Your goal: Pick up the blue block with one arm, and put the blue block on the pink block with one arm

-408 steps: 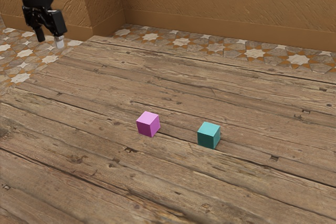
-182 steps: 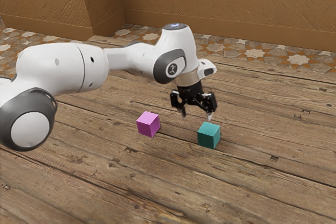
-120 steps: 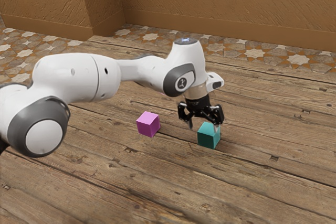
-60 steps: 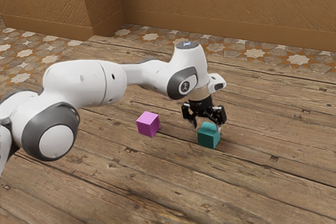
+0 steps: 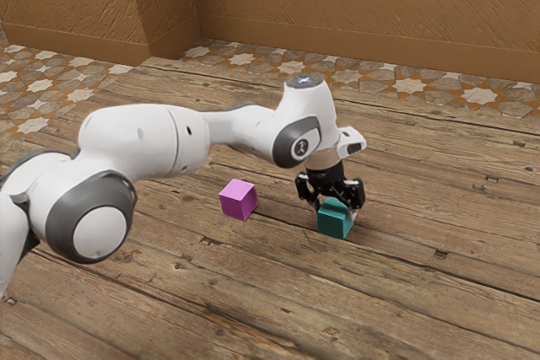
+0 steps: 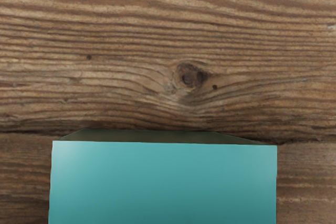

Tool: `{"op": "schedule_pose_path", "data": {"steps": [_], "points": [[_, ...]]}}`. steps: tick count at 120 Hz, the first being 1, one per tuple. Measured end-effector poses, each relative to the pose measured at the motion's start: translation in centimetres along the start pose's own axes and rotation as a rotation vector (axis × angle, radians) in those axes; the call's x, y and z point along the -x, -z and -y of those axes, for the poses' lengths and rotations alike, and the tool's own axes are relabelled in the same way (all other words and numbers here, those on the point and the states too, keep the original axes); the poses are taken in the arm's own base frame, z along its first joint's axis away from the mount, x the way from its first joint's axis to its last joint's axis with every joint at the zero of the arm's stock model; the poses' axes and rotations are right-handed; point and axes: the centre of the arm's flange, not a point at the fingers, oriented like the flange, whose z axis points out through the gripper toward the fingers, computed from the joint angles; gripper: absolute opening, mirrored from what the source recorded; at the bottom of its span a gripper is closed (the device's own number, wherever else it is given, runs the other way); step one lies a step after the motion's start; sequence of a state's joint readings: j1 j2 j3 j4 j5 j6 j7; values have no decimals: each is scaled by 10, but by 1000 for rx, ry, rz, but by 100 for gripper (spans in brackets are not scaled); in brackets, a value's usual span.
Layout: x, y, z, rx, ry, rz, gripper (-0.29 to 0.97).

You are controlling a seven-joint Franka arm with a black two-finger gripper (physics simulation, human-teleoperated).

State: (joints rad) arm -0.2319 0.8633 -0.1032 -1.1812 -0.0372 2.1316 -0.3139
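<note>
Wooden plank table, hand spread astride blue block, seemingly not gripping, pink block nearby

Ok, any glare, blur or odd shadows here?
Exterior view: soft, even light, no glare; thin contact shadows under the pink block and the teal block beneath the gripper. Wrist view: table grain crisp, teal block brightens toward one edge, its side face dark.

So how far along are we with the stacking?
Done: the gripper is down over the blue block, open and straddling it. In hand: the grasp, not yet closed. Left: lift it and set it on the pink block; both sit on the table.
</note>
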Motion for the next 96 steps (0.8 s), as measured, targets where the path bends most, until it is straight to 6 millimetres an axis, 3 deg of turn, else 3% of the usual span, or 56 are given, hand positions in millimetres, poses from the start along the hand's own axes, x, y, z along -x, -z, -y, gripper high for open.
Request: {"op": "schedule_pose_path", "data": {"steps": [96], "points": [[-2, -13, -8, -45, -31, 0, 52]]}}
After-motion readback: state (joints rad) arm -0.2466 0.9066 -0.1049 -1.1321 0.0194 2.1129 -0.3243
